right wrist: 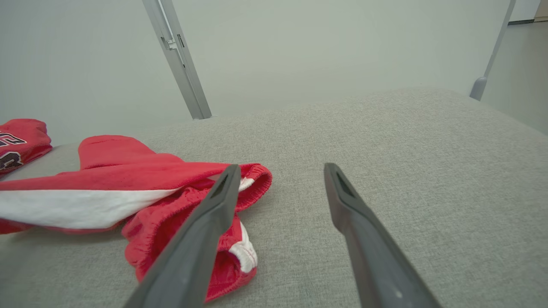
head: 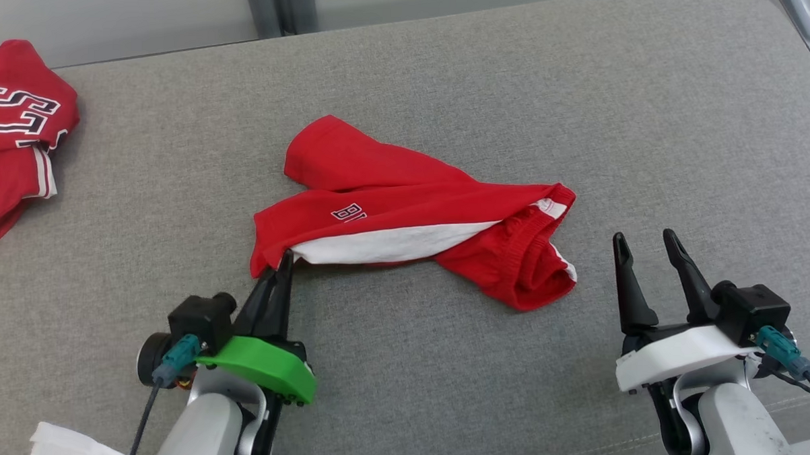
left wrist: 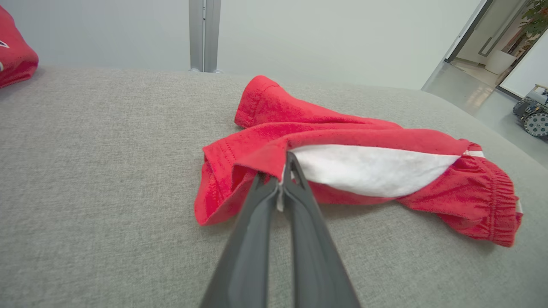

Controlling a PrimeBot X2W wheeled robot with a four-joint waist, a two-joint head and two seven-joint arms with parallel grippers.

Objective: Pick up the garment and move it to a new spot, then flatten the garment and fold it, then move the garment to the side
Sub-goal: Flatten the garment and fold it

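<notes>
Now we're at the pick-up: left hand [head: 284, 258] clamped on the garment [head: 405, 214] at its seven-o'clock corner, right hand [head: 644, 237] spread apart; next we let it go.

Light was bright, flat and soft in all three views, like diffuse overhead lighting. The grey tabletop [head: 450, 87] was evenly lit, and its weave was pretty sharp in the head view. Shadows were faint. There was a soft dark band under the red garment [left wrist: 368, 171] along its 6 o'clock edge in the left wrist view, plus a smudge at 3 o'clock of the other red garment [head: 18, 126] in the head view. The brightest patch was the doorway [left wrist: 492, 55] at 2 o'clock in the left wrist view, a bit washed out. The left gripper [left wrist: 276, 171] was blurry down near 6 o'clock, and so was the right gripper [right wrist: 281, 167]. Wide-angle bend tilted the post [right wrist: 180, 64] at 11 o'clock and curved the tabletop's far edge.
</notes>
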